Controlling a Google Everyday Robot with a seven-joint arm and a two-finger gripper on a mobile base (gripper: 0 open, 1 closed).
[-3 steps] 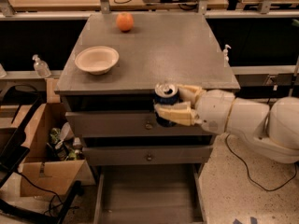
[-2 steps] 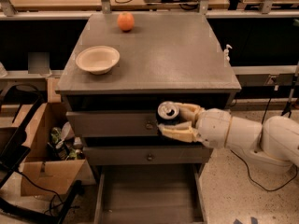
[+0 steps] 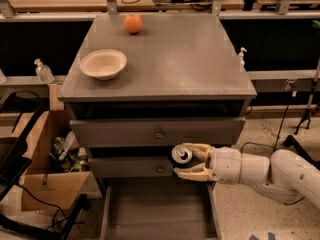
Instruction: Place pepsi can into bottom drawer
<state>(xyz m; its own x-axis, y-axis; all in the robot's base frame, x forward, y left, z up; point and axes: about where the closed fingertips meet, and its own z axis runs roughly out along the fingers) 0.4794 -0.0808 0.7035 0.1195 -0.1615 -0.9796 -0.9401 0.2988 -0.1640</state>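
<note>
My gripper (image 3: 186, 161) reaches in from the right and is shut on the pepsi can (image 3: 181, 155); the can's silver top faces up between the cream fingers (image 3: 196, 173). It hangs in front of the middle drawer (image 3: 131, 167), just above the pulled-out bottom drawer (image 3: 155, 211), a grey tray with low side walls. The can is over the drawer's back right part.
On the cabinet top (image 3: 190, 59) stand a white bowl (image 3: 103, 63) at the left and an orange (image 3: 133, 23) at the back. The top drawer (image 3: 158, 132) is shut. A cardboard box (image 3: 47, 184) with clutter stands on the floor at the left.
My gripper has moved down with the can, from in front of the top drawer to in front of the middle drawer, just above the open bottom drawer.
</note>
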